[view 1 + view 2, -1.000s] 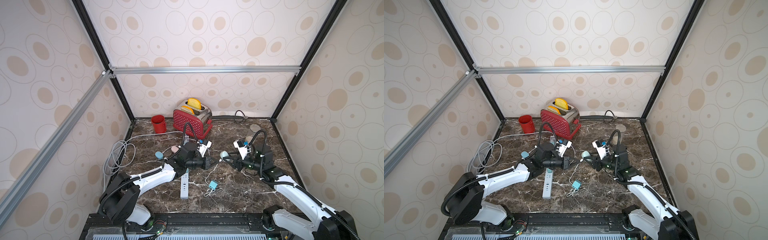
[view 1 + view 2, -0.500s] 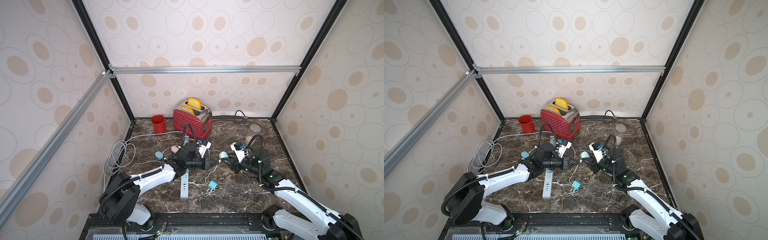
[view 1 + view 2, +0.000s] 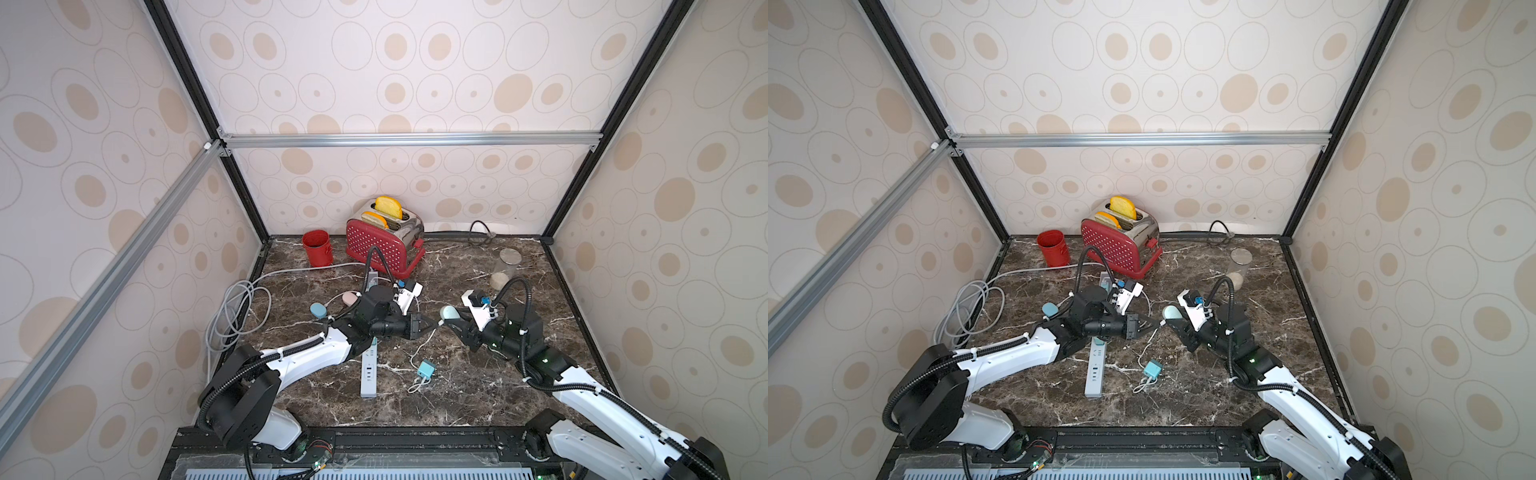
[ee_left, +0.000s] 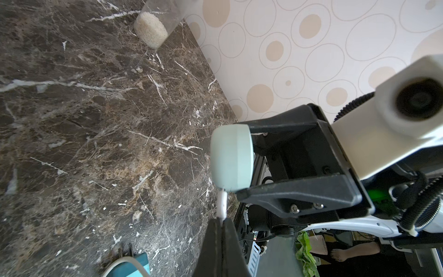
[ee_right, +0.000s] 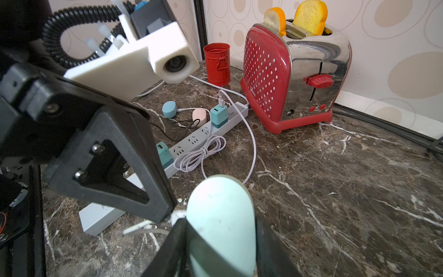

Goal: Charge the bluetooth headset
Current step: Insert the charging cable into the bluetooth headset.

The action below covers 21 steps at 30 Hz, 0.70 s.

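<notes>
Mint headset case (image 3: 448,311) grasped in right claw (image 3: 457,321), moved up to left claw (image 3: 430,323), clenched on white cable (image 4: 223,201)

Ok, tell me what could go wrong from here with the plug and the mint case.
1. The left gripper pinches the white plug right at the mint case; whether it is seated cannot be told. A skewed push could bend it.
2. The right gripper holds the case by one end only, so pushing may tilt or slip it.
3. The cable seems to lead to the teal adapter lying loose near the power strip: no charging until that is plugged in.
</notes>
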Motion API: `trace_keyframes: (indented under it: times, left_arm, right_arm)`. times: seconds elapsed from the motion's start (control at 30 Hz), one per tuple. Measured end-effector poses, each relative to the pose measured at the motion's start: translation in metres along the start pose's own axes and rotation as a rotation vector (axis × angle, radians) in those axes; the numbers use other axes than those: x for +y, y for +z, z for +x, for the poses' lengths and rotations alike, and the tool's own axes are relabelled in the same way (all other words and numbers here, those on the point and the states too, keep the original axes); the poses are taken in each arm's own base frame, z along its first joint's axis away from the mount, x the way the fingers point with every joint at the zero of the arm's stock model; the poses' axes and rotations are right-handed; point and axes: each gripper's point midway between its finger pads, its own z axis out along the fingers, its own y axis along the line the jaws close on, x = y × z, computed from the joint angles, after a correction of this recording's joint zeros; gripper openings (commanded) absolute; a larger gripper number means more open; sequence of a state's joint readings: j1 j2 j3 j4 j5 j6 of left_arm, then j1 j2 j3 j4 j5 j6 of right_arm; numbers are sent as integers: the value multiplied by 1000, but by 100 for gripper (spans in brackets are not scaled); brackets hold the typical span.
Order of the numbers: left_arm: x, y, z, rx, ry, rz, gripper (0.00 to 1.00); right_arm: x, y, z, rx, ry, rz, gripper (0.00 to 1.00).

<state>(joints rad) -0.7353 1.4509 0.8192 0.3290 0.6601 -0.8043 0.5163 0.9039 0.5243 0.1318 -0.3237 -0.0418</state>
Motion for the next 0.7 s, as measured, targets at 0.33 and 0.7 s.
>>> trace_keyframes:
  times: [0.33, 0.7]
  left_arm:
    - [7, -1, 3, 7, -16, -16, 0]
    - [21, -14, -31, -99, 41, -103, 56]
  right_arm:
    - [4, 7, 2, 9, 0, 31, 18]
    - [-10, 13, 21, 139, 81, 139, 16]
